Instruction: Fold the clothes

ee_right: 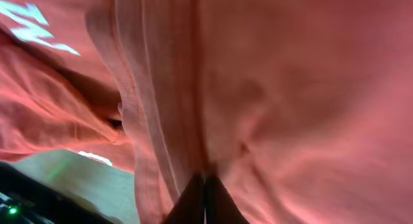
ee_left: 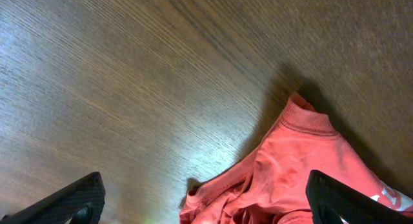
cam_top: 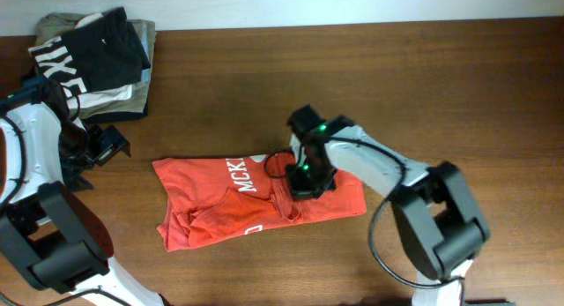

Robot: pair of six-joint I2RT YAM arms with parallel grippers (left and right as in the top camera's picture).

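Observation:
The red-orange T-shirt lies crumpled and partly folded in the middle of the table, white lettering showing. My right gripper is down on its right half, and in the right wrist view its jaws are shut on a fold of the T-shirt's fabric. My left gripper hovers over bare wood to the left of the shirt. In the left wrist view its fingers are wide open and empty, with the shirt's sleeve and hem just ahead.
A stack of folded garments, black with big white letters on top of khaki and white, sits at the back left corner. The wooden table stretches to the right and back.

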